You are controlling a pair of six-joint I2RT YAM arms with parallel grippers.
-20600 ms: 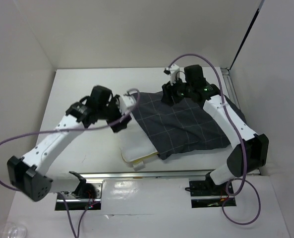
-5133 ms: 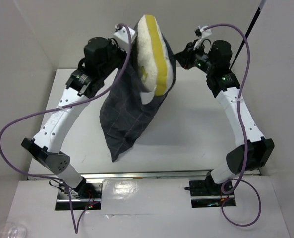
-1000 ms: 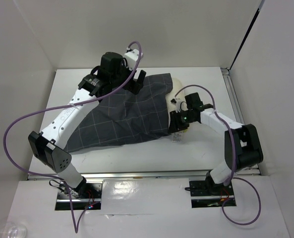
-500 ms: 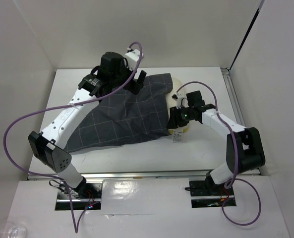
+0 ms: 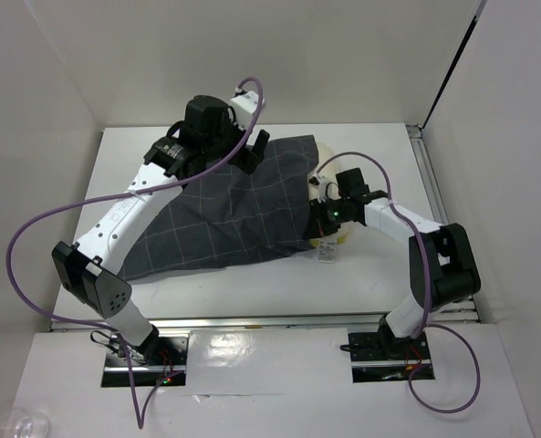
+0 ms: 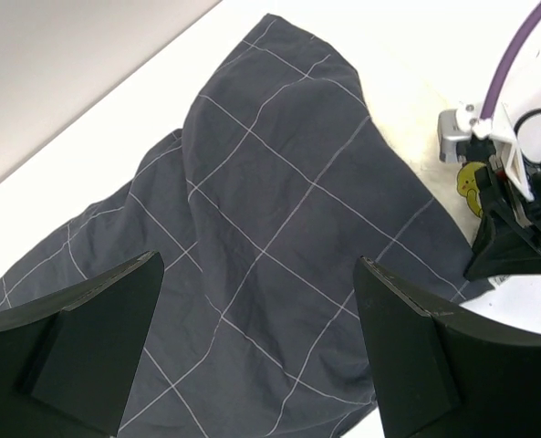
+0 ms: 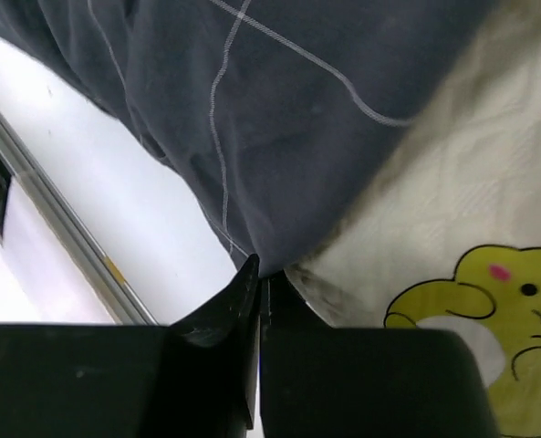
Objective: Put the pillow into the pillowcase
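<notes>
Right claw (image 7: 256, 274) pinched shut on the pillowcase (image 7: 279, 100) hem, where the pillow (image 7: 471, 201) poked out; my left claw (image 6: 258, 265) hung wide open above. I feared the thin pinch slipping, leaving pillow bare.

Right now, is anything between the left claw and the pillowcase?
Nothing visible does. The left claw hangs open over bare pillowcase fabric; the right claw is shut at the case's edge, beside the pillow.
</notes>
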